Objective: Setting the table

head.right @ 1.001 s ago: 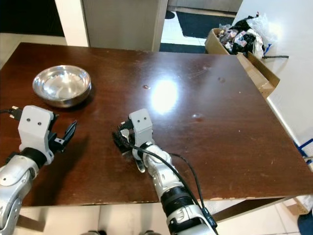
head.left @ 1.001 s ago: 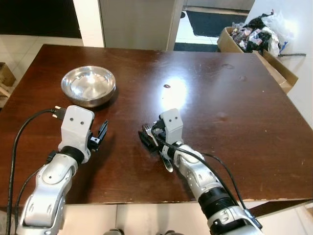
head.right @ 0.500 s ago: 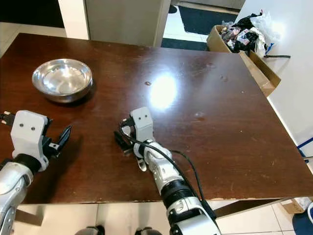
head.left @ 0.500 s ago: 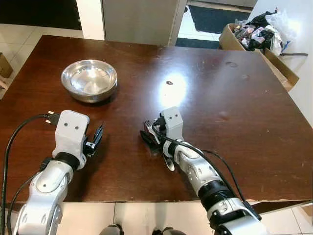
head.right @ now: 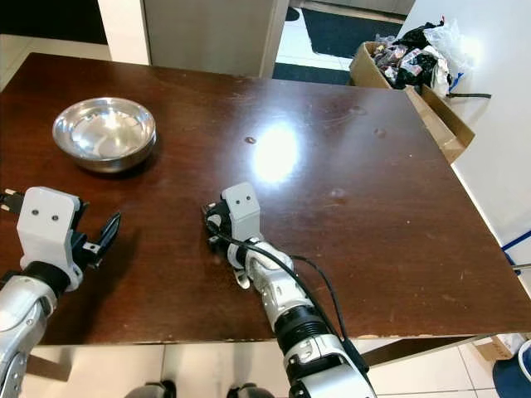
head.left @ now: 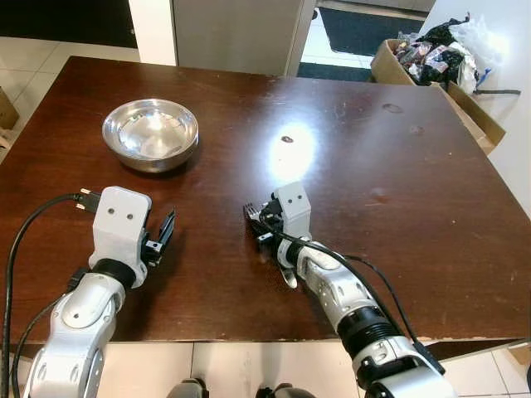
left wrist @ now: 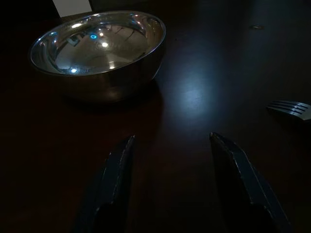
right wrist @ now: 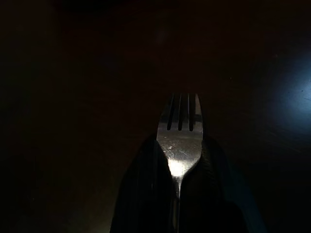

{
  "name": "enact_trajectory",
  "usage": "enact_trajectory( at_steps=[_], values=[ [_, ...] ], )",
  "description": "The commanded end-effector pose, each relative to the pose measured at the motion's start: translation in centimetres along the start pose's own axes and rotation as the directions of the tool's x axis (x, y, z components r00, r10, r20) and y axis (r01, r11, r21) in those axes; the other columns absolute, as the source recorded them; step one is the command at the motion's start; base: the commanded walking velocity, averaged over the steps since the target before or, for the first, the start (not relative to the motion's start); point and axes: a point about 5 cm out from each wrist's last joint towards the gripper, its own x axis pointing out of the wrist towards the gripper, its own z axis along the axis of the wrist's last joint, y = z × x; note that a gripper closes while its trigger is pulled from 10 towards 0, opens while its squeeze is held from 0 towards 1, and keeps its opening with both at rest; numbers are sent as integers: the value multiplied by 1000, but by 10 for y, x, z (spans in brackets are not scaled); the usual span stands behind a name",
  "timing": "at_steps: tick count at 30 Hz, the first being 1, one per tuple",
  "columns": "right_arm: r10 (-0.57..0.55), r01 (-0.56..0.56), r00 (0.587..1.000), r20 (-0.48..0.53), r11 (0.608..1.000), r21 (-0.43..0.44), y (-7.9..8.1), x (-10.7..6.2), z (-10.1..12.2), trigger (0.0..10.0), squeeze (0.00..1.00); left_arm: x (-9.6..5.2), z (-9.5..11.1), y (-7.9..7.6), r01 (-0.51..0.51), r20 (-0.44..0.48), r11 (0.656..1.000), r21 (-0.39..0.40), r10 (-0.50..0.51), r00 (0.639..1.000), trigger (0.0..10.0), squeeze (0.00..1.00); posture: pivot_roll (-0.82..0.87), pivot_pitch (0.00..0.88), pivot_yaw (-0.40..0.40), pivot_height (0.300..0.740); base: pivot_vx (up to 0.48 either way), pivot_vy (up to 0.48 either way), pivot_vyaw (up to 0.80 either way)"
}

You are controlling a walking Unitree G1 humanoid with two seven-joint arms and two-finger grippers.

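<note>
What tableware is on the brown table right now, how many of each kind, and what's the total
Steel bowl: 1, standing on the table.
Fork: 1, gripped in the right end effector.
Total: 2.

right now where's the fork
In the right gripper, the fork sits low over the table, near its front middle, right of the bowl.
</note>
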Motion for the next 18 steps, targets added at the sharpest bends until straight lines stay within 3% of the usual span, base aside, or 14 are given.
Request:
enact_trajectory(
  at_steps=[1, 9, 12, 13, 16, 17, 18],
  values=[
    [-13, 16, 995, -98, 1000, 27, -3, -5, -24, 0, 0, 0, -3, -2, 2, -16, 1000, 2, -2, 1000, 10000, 0, 101, 112, -55, 740, 0, 0, 0],
    [-21, 23, 997, -76, 999, 29, -5, -5, -19, 0, 0, 4, -2, -2, 2, -10, 1000, 2, -2, 1000, 10000, 0, 92, 98, -54, 740, 0, 0, 0],
    [-64, 64, 998, 21, 998, 22, -12, -7, -1, 0, 0, 7, -1, -4, 7, -4, 1000, -2, -8, 1000, 10000, 0, 83, 87, -52, 740, 0, 0, 0],
    [-81, 77, 990, 116, 996, 34, -15, -11, 15, 10000, 0, 9, 0, -5, 9, 1, 1000, -5, -9, 1000, 10000, 0, 76, 82, -47, 740, 0, 0, 0],
    [-110, 97, 951, 290, 993, 60, -20, -23, 45, 10000, 0, 11, 1, -6, 14, 7, 1000, -12, -14, 1000, 10000, 0, 65, 77, -40, 740, 0, 0, 0],
    [-110, 97, 951, 290, 993, 60, -20, -23, 45, 10000, 0, 11, 1, -6, 14, 7, 1000, -12, -14, 1000, 10000, 0, 65, 77, -40, 740, 0, 0, 0],
    [-138, 117, 914, 381, 990, 78, -21, -36, 62, 10000, 0, 13, 1, -7, 26, 10, 1000, -15, -26, 1000, 10000, 0, 49, 68, -29, 740, 0, 0, 0]
  ],
)
